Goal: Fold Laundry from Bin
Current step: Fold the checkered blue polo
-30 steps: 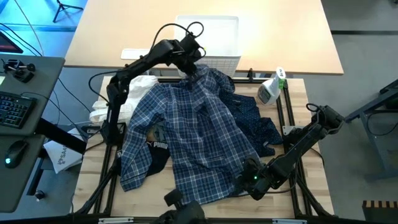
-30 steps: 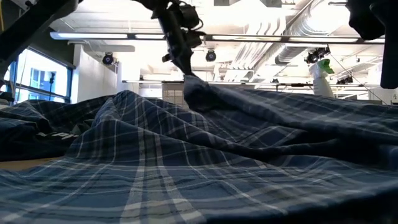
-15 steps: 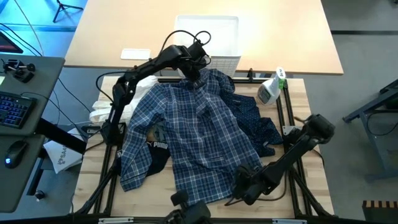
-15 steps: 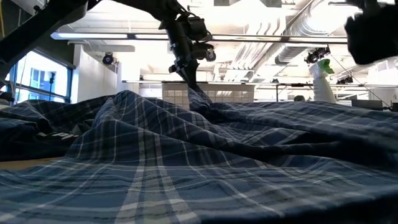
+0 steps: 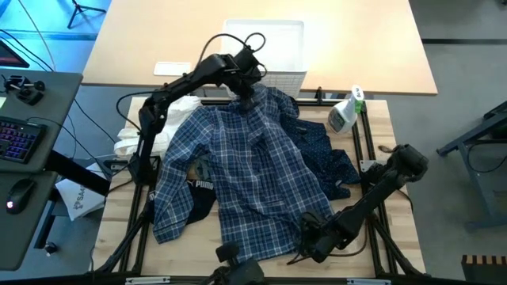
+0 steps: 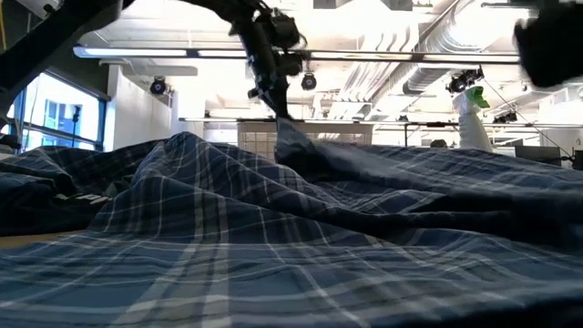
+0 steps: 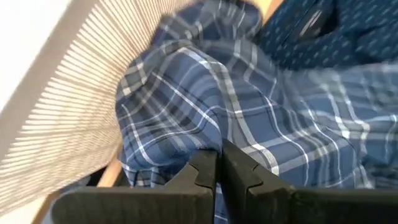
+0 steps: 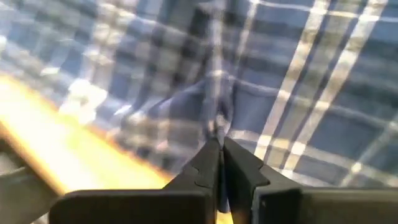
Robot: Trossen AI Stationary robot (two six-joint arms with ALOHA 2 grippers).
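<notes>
The blue-white plaid shirt (image 5: 245,170) lies spread over the table's middle. Its far end reaches the white lattice bin (image 5: 279,79) at the far edge. My left gripper (image 5: 247,95) stands over that far end, shut on the shirt. My right gripper (image 5: 306,235) is low at the near right, shut on the shirt's near edge. Navy dotted trousers (image 5: 326,150) stick out from under the shirt on the right. A black piece with white Puma lettering (image 5: 200,188) and a white cloth (image 5: 150,127) show on the left. My left gripper pinches a bunched fold at the shirt's far end (image 7: 208,134) between its two fingers, pointing down from above. That end rises in a small peak (image 6: 290,141) off the table while the rest of the shirt lies spread out. My right gripper pinches a small raised fold of the plaid cloth (image 8: 217,121) by the shirt's near right edge. The fingers come in low, slanting from the table's near right. The cloth around the fold lies on the table, next to bare wood (image 8: 43,146).
A spray bottle (image 5: 345,111) stands at the far right of the table. Dark frame rails (image 5: 366,150) run along the table's edges. A light wooden table (image 5: 158,47) carries the bin behind. A keyboard and mouse sit on a desk (image 5: 24,142) to the left.
My right gripper has slid a little toward the table's near edge and down, onto the shirt's near hem, where it now stands shut. My left gripper has dipped and risen again with the shirt's far end, staying by the bin.
</notes>
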